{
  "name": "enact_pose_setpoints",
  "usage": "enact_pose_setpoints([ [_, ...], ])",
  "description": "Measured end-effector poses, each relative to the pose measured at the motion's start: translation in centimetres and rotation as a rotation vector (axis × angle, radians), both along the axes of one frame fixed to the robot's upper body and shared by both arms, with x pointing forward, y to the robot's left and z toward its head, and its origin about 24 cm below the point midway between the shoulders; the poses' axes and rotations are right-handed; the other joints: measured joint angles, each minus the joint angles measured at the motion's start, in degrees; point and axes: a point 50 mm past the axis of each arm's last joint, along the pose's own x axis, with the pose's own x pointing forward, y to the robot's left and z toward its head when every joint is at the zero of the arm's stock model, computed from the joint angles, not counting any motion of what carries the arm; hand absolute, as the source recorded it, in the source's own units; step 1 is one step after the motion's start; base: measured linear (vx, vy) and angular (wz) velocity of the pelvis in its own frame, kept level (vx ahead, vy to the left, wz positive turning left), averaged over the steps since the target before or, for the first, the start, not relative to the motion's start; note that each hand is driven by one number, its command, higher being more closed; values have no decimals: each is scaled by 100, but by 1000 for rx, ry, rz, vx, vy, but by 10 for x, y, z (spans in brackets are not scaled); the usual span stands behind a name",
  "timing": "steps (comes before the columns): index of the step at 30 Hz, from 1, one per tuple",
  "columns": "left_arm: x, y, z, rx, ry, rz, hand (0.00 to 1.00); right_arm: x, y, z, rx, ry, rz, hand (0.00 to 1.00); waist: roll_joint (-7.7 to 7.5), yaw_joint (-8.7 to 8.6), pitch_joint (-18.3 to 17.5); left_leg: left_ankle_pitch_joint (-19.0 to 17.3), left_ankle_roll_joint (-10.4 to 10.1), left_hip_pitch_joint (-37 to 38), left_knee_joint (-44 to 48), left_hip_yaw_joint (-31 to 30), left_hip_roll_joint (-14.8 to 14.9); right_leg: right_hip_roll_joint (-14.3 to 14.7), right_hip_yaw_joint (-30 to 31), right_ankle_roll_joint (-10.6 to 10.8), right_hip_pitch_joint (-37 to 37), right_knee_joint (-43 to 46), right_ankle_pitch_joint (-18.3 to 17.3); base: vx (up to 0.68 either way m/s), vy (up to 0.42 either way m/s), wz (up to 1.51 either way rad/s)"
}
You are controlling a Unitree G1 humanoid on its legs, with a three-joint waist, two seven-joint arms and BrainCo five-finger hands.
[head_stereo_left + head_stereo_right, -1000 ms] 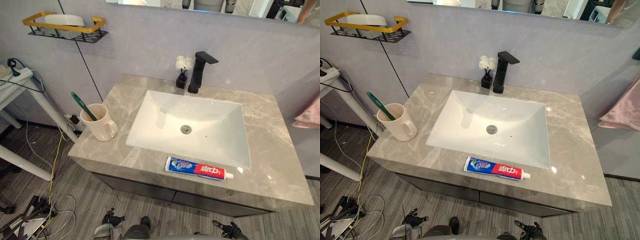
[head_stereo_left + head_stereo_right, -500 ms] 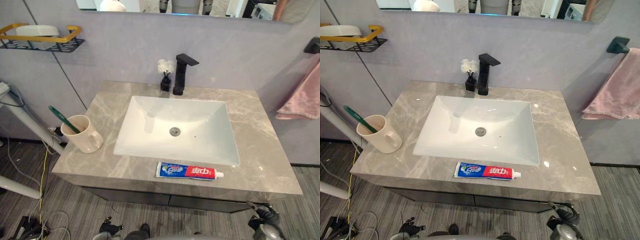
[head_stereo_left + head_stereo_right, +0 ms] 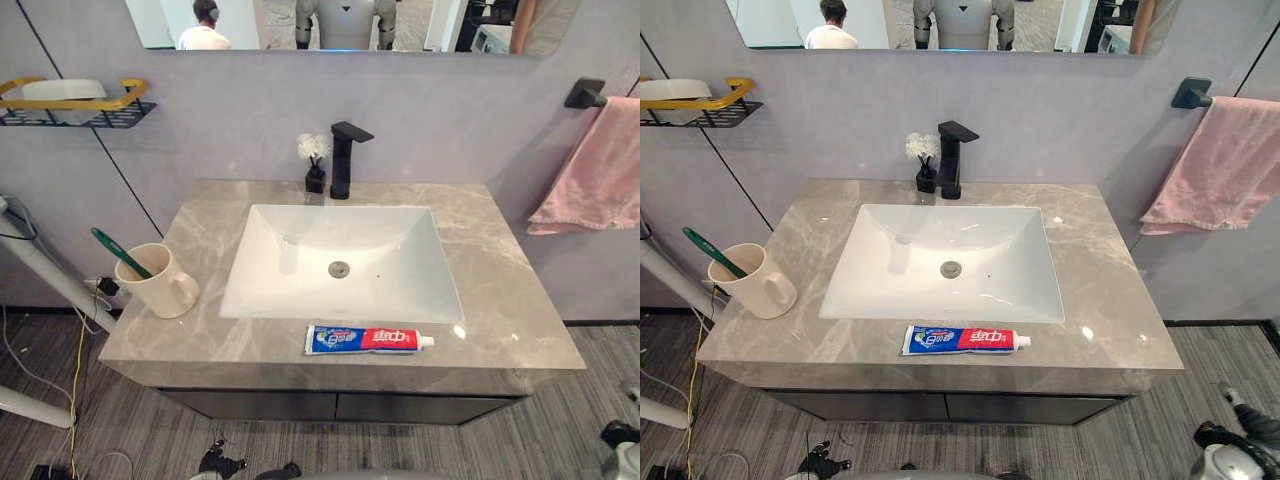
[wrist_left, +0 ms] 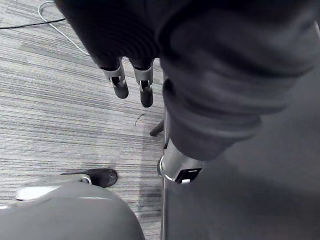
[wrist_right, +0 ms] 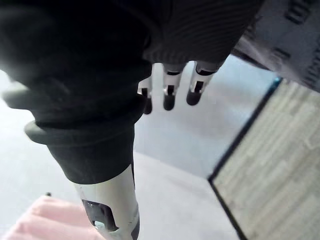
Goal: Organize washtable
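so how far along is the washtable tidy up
Nothing looks done yet: the toothpaste lies loose on the counter in front of the sink, and the toothbrush stands in the cup at the left. Nothing is in hand; the left hand and right hand hang open, empty. Probably left: putting the toothpaste away.

The toothbrush [image 3: 122,253] is hiding its lower end inside the mug [image 3: 165,285]. The pink towel [image 3: 590,170] is running past the right edge, the wall shelf [image 3: 60,105] past the left.
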Motion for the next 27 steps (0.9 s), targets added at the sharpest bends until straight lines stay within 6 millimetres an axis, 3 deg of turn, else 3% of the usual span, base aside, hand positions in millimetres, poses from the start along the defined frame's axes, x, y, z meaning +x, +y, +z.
enact_pose_setpoints([
  [5,0,0,0,1,6,-42,0,2,-7,58,-248,-62,-8,0,-2,-29,-37,14,28,6,18,20,16,16,26,39,-11,38,24,36,1,-3],
  [9,0,-1,0,1,10,-66,0,36,0,114,-442,-221,112,0,3,-22,-60,-11,6,22,23,53,18,14,93,36,-49,87,20,-2,11,-6],
  [10,0,-1,0,1,10,-69,0,41,3,120,-463,-247,142,0,2,-16,-61,-11,6,22,23,52,18,14,97,35,-59,100,15,-31,11,-4],
  [12,0,-2,0,1,12,-89,0,68,20,146,-533,-370,293,0,12,10,-75,-11,4,21,19,50,18,11,120,18,-89,140,2,-34,9,-3],
  [15,1,-3,0,-1,5,-94,0,93,42,166,-582,-465,482,0,13,31,-76,-9,4,21,18,29,16,8,111,11,-95,179,-12,-27,6,4],
  [17,1,-3,0,-12,1,-109,0,112,68,180,-607,-526,695,0,-1,54,-89,-5,6,21,17,-12,12,1,75,38,-94,228,-36,-18,3,8],
  [22,-2,-1,1,-16,-8,-118,0,137,124,179,-544,-564,1153,0,-39,95,-138,22,34,-13,17,-142,6,5,-23,70,-92,285,-83,12,-7,12],
  [24,1,-2,2,-24,-21,-127,0,148,155,165,-448,-532,1408,0,-27,189,-148,25,38,-28,17,-173,6,9,-43,71,-90,285,-88,20,-5,6],
  [27,4,-2,3,-24,-29,-153,0,154,188,146,-350,-468,1649,0,-48,294,-150,36,52,-59,23,-248,-4,9,-126,66,-73,285,-98,22,-3,13],
])
